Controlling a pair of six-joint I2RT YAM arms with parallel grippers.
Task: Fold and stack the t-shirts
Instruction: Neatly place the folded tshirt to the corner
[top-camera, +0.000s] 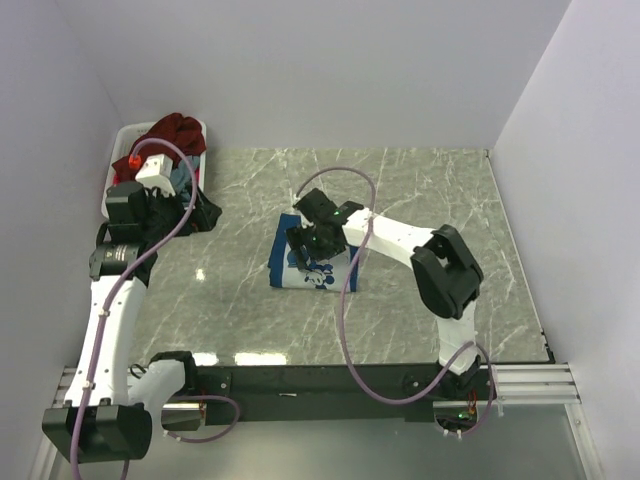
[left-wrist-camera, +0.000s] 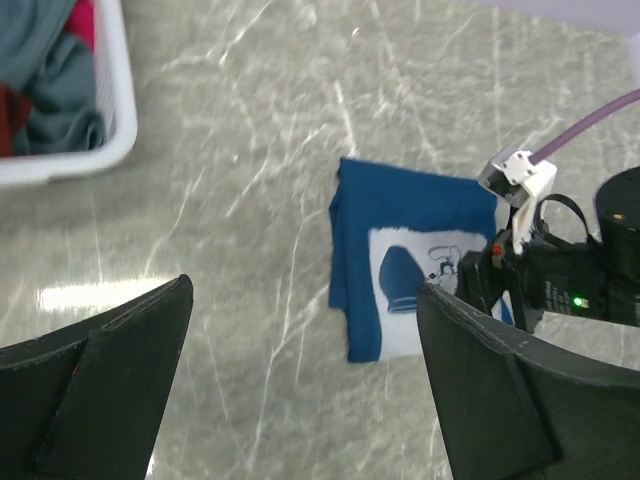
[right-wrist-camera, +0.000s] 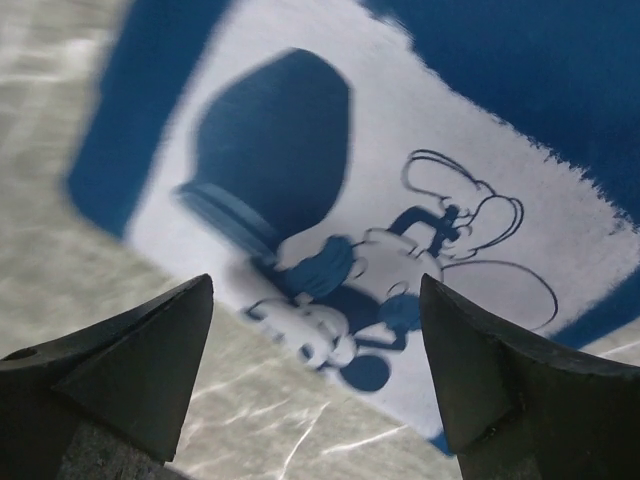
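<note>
A deep blue t-shirt (top-camera: 290, 262) lies folded into a small rectangle at the table's middle, its white cartoon print (right-wrist-camera: 300, 200) facing up. It also shows in the left wrist view (left-wrist-camera: 410, 200). My right gripper (top-camera: 308, 242) hovers just above its print side, open and empty (right-wrist-camera: 315, 285). My left gripper (top-camera: 190, 215) is open and empty (left-wrist-camera: 305, 287), above bare table between the basket and the blue shirt. A dark maroon shirt (top-camera: 175, 130) and grey-blue shirts (left-wrist-camera: 60, 90) lie heaped in the basket.
The white plastic basket (top-camera: 118, 150) stands at the far left corner against the wall; its rim shows in the left wrist view (left-wrist-camera: 122, 100). White walls close the table at left, back and right. The right arm's wrist (left-wrist-camera: 560, 285) shows past the blue shirt.
</note>
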